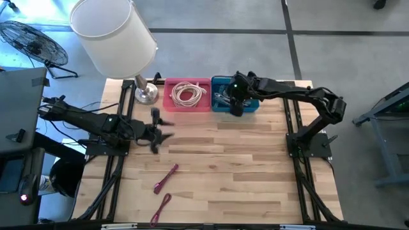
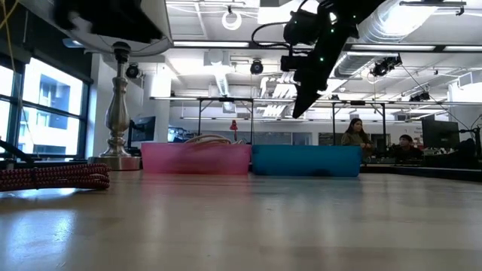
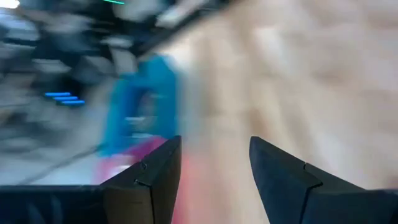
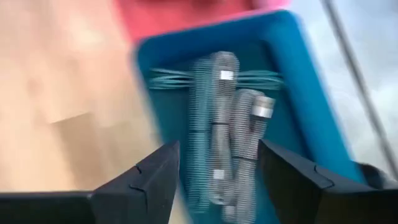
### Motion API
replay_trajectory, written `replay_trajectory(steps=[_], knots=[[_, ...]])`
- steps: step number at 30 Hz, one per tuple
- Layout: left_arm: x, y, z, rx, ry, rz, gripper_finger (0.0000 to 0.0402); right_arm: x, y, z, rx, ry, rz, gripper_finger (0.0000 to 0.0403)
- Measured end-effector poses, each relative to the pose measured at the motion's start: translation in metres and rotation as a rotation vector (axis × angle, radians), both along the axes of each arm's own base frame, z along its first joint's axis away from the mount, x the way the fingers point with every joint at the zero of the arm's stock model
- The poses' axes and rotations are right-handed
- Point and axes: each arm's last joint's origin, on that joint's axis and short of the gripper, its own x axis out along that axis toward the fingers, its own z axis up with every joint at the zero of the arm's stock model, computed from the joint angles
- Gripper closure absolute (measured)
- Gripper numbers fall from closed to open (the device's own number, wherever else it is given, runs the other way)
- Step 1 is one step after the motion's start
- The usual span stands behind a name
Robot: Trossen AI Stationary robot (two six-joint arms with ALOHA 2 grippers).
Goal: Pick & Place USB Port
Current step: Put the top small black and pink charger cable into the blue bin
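A blue bin [image 1: 220,84] at the table's far edge holds coiled grey braided USB cables [image 4: 227,118]. My right gripper [image 4: 217,180] hangs open over the bin's near part [image 1: 236,102], well above it in the low view [image 2: 307,90], and touches nothing. A pink bin [image 1: 171,101] beside it holds a coil of white cable [image 1: 187,94]. Two magenta cables [image 1: 166,177] [image 1: 161,207] lie flat on the table's near left part. My left gripper [image 1: 155,131] is open above the table's left middle, empty; its wrist view [image 3: 214,174] is blurred.
A lamp with a wide white shade [image 1: 115,32] stands on its metal base [image 1: 146,94] at the far left corner, next to the pink bin. One magenta cable [image 2: 53,177] shows at the left of the low view. Bare wood [image 1: 243,166] spans the centre and right.
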Motion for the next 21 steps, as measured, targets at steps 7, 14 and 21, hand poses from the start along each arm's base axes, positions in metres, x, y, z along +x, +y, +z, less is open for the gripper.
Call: replay_trajectory(steps=[7, 14, 21], knots=[[-0.018, -0.015, -0.002, -0.335, 0.26, 0.047, 0.0218, 0.009, 0.025, -0.002, 0.044, 0.012, 0.102, 0.0193], [-0.004, -0.036, -0.022, -0.678, 0.414, 0.155, 0.0218, 0.016, 0.041, -0.001, 0.035, 0.002, 0.16, 0.0192], [0.017, -0.052, -0.057, -0.81, 0.678, 0.224, 0.0218, 0.021, 0.059, -0.002, 0.053, 0.011, 0.197, 0.0192]])
